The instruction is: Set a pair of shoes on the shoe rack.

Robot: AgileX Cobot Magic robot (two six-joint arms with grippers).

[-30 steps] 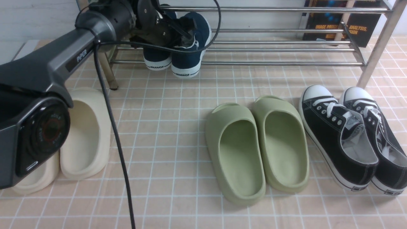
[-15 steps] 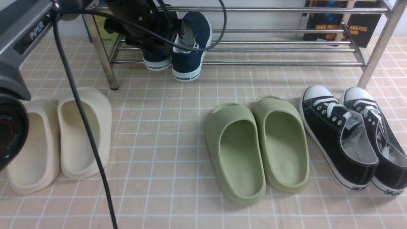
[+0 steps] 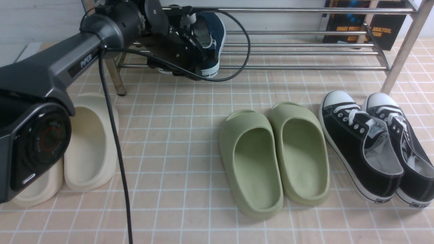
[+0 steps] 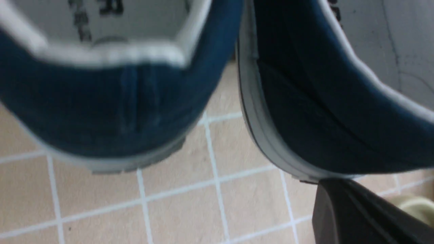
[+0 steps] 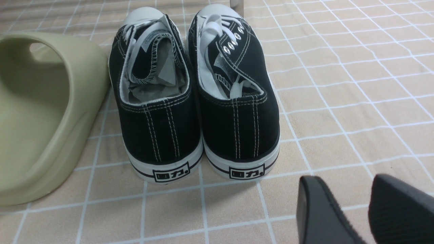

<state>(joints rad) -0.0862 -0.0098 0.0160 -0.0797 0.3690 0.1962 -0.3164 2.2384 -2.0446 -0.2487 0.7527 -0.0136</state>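
Note:
The pair of navy shoes sits at the left end of the chrome shoe rack (image 3: pixel 298 53), on its lowest bars, heels toward me. The right shoe (image 3: pixel 217 32) shows; the left one is almost hidden behind my left arm. In the left wrist view both heels fill the frame, left shoe (image 4: pixel 112 115) and right shoe (image 4: pixel 322 128). My left gripper (image 3: pixel 195 69) is at the heels. Its fingers show as one dark mass (image 4: pixel 330 184), touching the right shoe's white sole edge, with nothing between them. My right gripper (image 5: pixel 352 179) hovers low over the floor, fingers slightly apart, empty.
Green slippers (image 3: pixel 274 156) lie mid-floor and black lace-up sneakers (image 3: pixel 373 145) at the right, just ahead of my right gripper (image 5: pixel 196 101). Cream slippers (image 3: pixel 88 142) lie at the left under my left arm. A cable (image 3: pixel 115 142) hangs down. Rack legs (image 3: pixel 113 73) stand on the floor.
My left arm came down. The navy shoes now sit further back on the rack, heels overhanging less. My left gripper is lower, at the heels.

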